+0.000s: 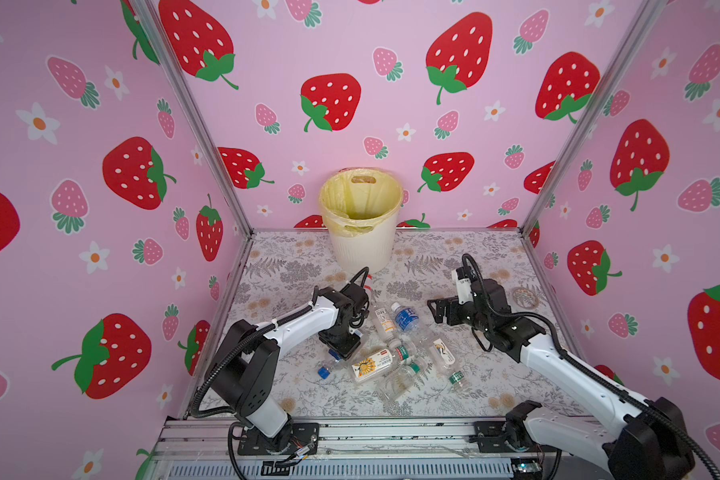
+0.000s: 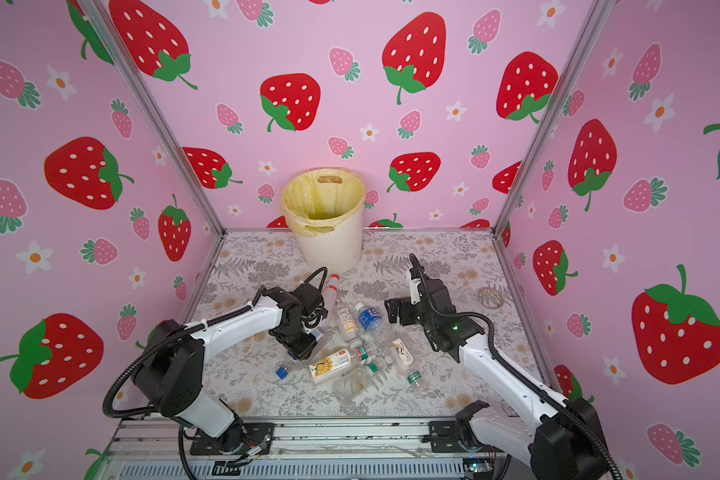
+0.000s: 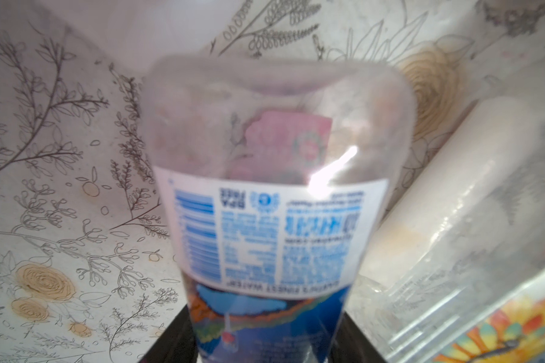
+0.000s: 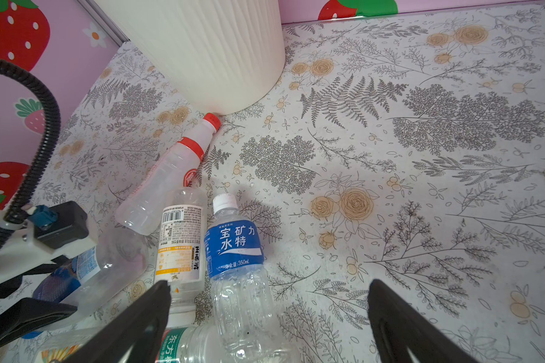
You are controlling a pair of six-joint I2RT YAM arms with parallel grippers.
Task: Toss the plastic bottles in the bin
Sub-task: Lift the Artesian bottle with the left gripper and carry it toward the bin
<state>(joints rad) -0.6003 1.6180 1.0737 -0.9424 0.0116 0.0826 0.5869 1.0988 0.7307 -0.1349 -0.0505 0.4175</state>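
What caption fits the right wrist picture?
Right gripper, jaws open, facing the blue-labelled water bottle and the cream ribbed bin.

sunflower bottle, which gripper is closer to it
Left. The left gripper is down right beside the sunflower bottle, fingers on the blue-capped bottle next to it; the right gripper hangs open farther off, beyond the blue-label bottle.

Glossy white shells and matte black joint housings make up both the left arm [image 1: 308,320] and the right arm [image 1: 543,359]. A ribbed black hose [image 4: 52,107] runs along each, tied on the left with a white zip tie [image 1: 275,323]. Black screwed base plates [image 1: 304,436] anchor them. The right pincer [image 4: 269,283] has flat black tapered fingers [image 4: 139,320]; a small green light [image 2: 454,328] glows behind it.
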